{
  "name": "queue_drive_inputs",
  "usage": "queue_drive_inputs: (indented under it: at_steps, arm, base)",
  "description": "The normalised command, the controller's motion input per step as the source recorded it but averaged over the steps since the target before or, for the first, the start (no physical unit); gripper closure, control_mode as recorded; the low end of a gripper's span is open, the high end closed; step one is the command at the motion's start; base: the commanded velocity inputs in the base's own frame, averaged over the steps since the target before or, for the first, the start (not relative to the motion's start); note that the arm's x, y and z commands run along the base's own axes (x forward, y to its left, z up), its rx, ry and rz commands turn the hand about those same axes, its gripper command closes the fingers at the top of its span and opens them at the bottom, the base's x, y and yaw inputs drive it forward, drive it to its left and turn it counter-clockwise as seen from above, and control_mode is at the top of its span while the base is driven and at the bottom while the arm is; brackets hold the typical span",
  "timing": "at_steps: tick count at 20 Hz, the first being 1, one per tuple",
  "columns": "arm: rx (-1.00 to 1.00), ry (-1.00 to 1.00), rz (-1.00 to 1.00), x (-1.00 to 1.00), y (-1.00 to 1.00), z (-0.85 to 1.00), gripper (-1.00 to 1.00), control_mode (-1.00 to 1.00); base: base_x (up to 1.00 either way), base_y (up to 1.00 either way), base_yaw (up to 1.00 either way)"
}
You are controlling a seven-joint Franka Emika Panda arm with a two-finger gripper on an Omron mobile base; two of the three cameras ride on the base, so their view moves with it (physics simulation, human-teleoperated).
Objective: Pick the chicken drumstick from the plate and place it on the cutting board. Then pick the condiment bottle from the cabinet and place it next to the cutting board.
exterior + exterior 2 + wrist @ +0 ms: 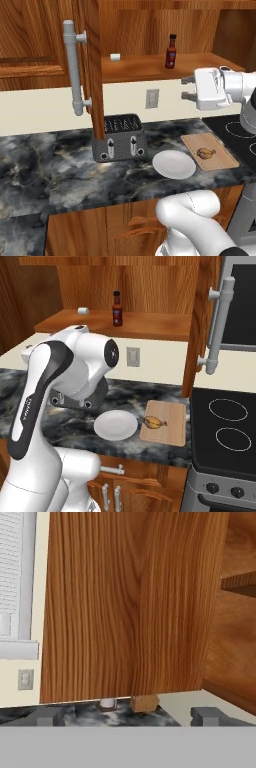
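The chicken drumstick (206, 153) lies on the cutting board (220, 157), near the board's middle, its thin bone end pointing away from the plate (173, 164). The plate sits bare on the dark marbled counter (60, 165), just beside the board on the side toward the toaster (119, 136), its rim close to the board's edge but apart from it. The toaster stands against the wall behind the plate, farther from the board, with a wall outlet (152, 98) above and behind it.

The cabinet (150, 30) hangs above the board with its door (93, 65) swung open; the door's long grey bar handle (74, 67) stands upright over the toaster. On the cabinet's wooden shelf the condiment bottle (171, 52) stands upright, roughly above the plate, and a small white cylinder (115, 57) lies on the same shelf well apart from it, on the toaster side. On the far side of the board from the plate lies a black stovetop (225, 426).

The gripper (188, 87) hangs in the air out in front of the counter, pointing toward the open door; its jaws stand wide apart and hold nothing, with the bottle apart from them
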Motion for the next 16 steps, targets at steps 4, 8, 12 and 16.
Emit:
queue_drive_inputs:
  at_steps: [4,8,12,16]
  arm:
    - [0.03,0.00,-0.02,0.08,0.00,0.12,-1.00,-1.00]
    - [0.01,0.00,-0.03,0.11,0.00,0.10,-1.00,-1.00]
    - [0.01,0.00,-0.03,0.19,0.00,0.06,-1.00,-1.00]
    - [0.02,0.00,-0.01,0.19,0.00,0.04,-1.00,-1.00]
  base:
    - [0.00,0.00,0.00]
    - [0.00,0.00,0.00]
    - [0.00,0.00,0.00]
    - [0.00,0.00,0.00]
